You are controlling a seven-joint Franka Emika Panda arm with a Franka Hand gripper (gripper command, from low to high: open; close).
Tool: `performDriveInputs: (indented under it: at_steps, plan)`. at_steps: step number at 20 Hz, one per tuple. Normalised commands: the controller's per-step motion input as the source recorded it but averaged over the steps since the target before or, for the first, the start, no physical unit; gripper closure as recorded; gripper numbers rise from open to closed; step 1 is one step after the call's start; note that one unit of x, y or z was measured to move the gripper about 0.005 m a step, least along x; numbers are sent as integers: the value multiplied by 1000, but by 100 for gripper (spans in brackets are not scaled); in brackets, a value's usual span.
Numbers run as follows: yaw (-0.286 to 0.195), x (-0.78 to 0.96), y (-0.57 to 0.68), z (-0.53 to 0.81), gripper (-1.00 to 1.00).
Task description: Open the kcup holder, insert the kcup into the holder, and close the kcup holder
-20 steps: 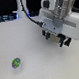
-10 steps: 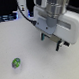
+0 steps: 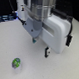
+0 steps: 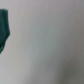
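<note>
One small round kcup with a shiny green top (image 3: 16, 62) lies alone on the pale bench (image 3: 33, 70).
Well apart from it hangs the arm's tool (image 3: 40, 47); blur hides whether it is released or clenched. The wrist view gives only a dark green smear against pale bench. The holder is not visible in either view.

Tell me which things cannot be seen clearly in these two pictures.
- The kcup holder: not visible in either view; whether the arm hides it or it lies outside the frame cannot be told.
- The gripper: in the exterior view the fingers are small and blurred, so open or shut is unclear.
- The kcup: exterior view, too small for detail, only a green top.
- Dark green shape: wrist view, cut by the edge and blurred, unidentifiable.
</note>
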Motion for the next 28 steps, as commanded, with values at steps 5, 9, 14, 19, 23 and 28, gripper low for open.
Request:
performDriveInputs:
  at_steps: [5, 9, 14, 19, 23, 28]
  plan:
    - [-206, 89, -716, 33, -100]
    - [-210, 121, -696, 7, -100]
    - [-212, 327, -570, 15, -100]
    - [-191, 458, -338, -62, -100]
    - [-162, 276, -229, -166, -100]
    - [-113, 161, -111, -146, -100]
